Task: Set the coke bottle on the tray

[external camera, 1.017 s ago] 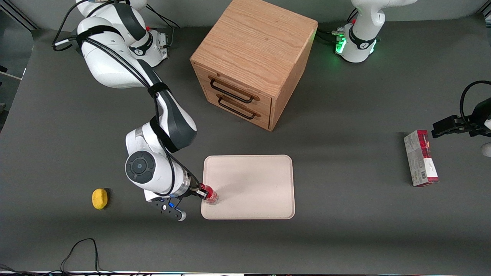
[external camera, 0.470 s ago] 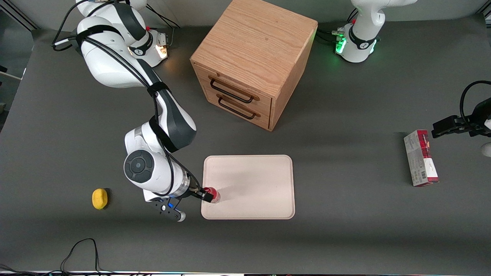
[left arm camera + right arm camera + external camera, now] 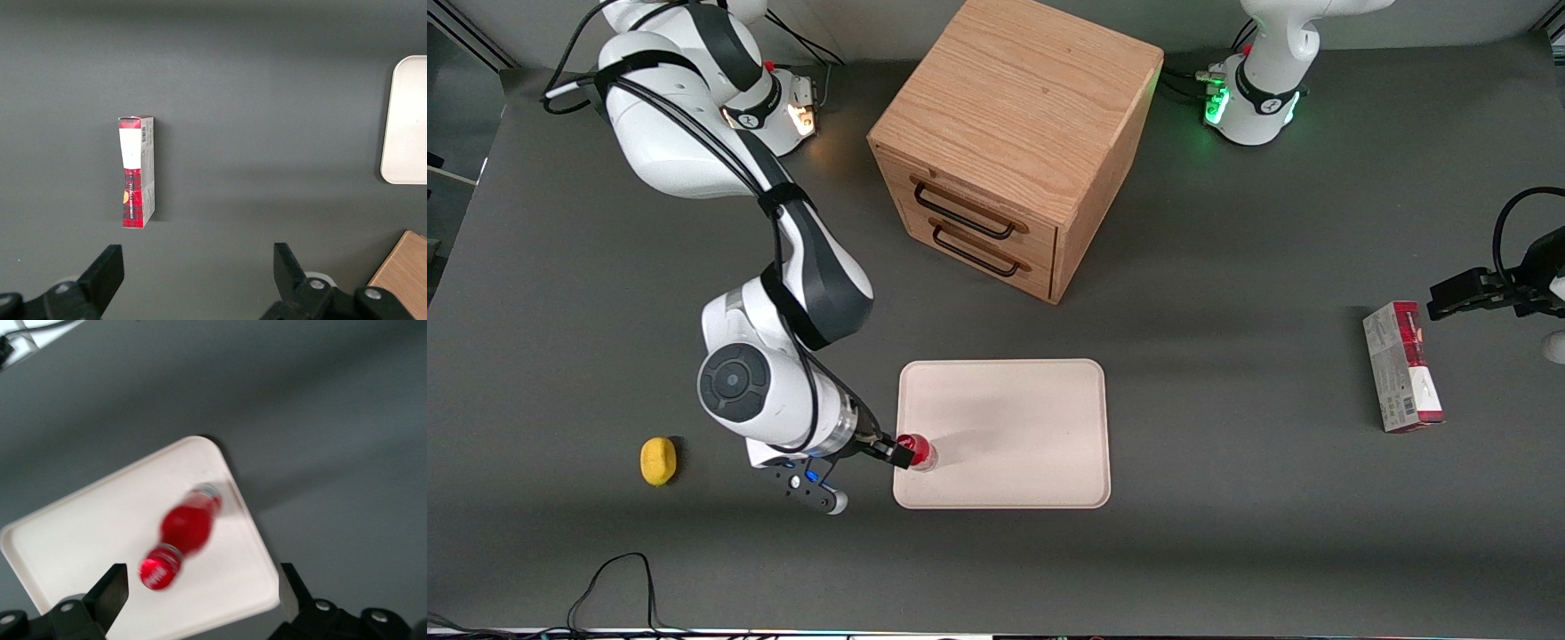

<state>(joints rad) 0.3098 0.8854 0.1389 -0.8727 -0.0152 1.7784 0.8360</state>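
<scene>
The coke bottle (image 3: 918, 452) stands upright on the cream-white tray (image 3: 1014, 427), close to the tray's corner nearest the front camera at the working arm's end. The right wrist view looks down on the coke bottle's (image 3: 181, 538) red cap and body, with the tray (image 3: 80, 540) under it. My gripper (image 3: 895, 454) hovers just off that tray edge, beside and slightly above the bottle. In the wrist view the gripper (image 3: 200, 603) is open, its two dark fingers (image 3: 110, 590) spread wide with nothing between them. Nothing touches the bottle.
A wooden drawer cabinet (image 3: 1005, 151) stands farther from the front camera than the tray. A yellow lump (image 3: 658, 461) lies toward the working arm's end. A red-and-grey carton (image 3: 1402, 366) lies toward the parked arm's end, also in the left wrist view as the carton (image 3: 137, 171).
The gripper has let go of the bottle and risen a little. The bottle went from tilted in the grip to standing free.
</scene>
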